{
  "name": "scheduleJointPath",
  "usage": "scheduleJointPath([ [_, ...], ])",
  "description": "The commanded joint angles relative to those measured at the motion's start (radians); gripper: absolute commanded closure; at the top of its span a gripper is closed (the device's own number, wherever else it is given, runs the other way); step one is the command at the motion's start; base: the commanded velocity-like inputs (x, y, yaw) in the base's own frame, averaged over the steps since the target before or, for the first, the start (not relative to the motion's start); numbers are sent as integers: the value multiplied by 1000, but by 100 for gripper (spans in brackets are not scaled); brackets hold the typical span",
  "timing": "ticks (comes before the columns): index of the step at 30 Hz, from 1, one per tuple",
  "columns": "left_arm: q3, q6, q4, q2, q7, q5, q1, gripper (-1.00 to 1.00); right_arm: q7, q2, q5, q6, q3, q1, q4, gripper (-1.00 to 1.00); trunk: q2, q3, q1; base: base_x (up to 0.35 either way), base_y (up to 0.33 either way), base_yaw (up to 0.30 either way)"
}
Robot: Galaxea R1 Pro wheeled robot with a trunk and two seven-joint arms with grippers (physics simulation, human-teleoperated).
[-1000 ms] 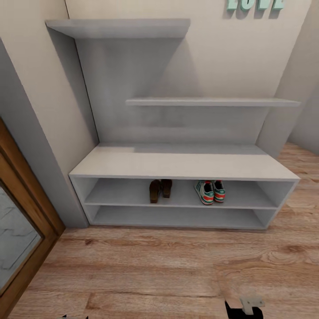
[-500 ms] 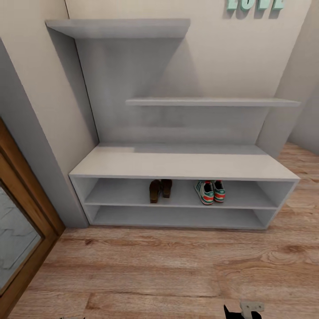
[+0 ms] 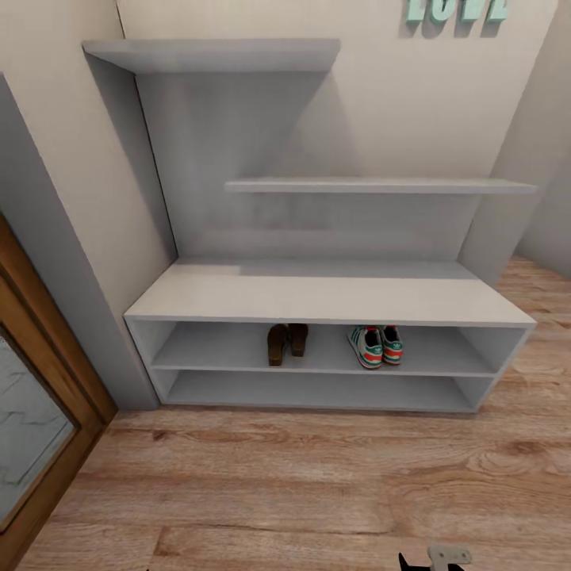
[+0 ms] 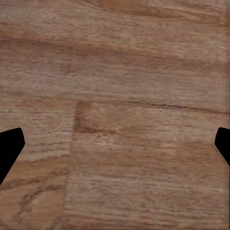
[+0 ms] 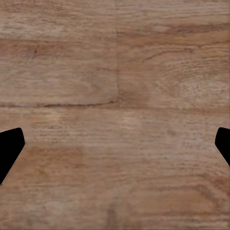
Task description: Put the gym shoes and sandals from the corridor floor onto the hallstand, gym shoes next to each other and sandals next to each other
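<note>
1. I see the corridor floor (image 3: 277, 484), light brown wood-grain planks, spread across the near part of the head view and running on to the far right past the rack.
2. The hallstand (image 3: 329, 297) stands against the far wall, a low wide white-grey unit with a flat top and two long open shelf levels. Its top is bare, and so is its lower shelf.
3. Above it two thin floating wall shelves are fixed to a grey back panel: a high one (image 3: 214, 54) at the left and a lower, longer one (image 3: 381, 185) reaching right.
4. A wooden door frame (image 3: 40, 349) with a pale panel edges the near left.
5. Teal letters (image 3: 456, 8) hang on the wall at the far top, cut off by the edge.
6. The two gym shoes (image 3: 374, 346) sit on the upper shelf level, right of centre, side by side and touching, off the floor.
7. The two sandals (image 3: 285, 341) sit on the same shelf level, just left of centre, next to each other and apart from the gym shoes.
8. In its wrist view the left pincer (image 4: 115, 143) hangs over bare planks, fingers wide apart, nothing between them.
9. The right pincer (image 5: 115, 143) is likewise spread apart over the planks, holding nothing; a piece of that arm (image 3: 444, 557) shows at the near right edge of the head view.
</note>
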Motion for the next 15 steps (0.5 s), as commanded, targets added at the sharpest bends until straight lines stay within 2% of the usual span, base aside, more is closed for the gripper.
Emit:
scheduleJointPath([
  [1,3,1,1,0,-10,8,-1,-100,1,1,-4,-3,1,0,1,-100,7,2,-4,0,0,0],
  [13,3,1,7,-5,-9,8,-1,-100,2,18,-4,-3,1,0,2,-100,91,40,-50,0,0,0],
  [15,3,1,9,-5,-9,8,-1,-100,2,19,-4,-3,1,0,1,-100,91,40,-50,0,0,0],
])
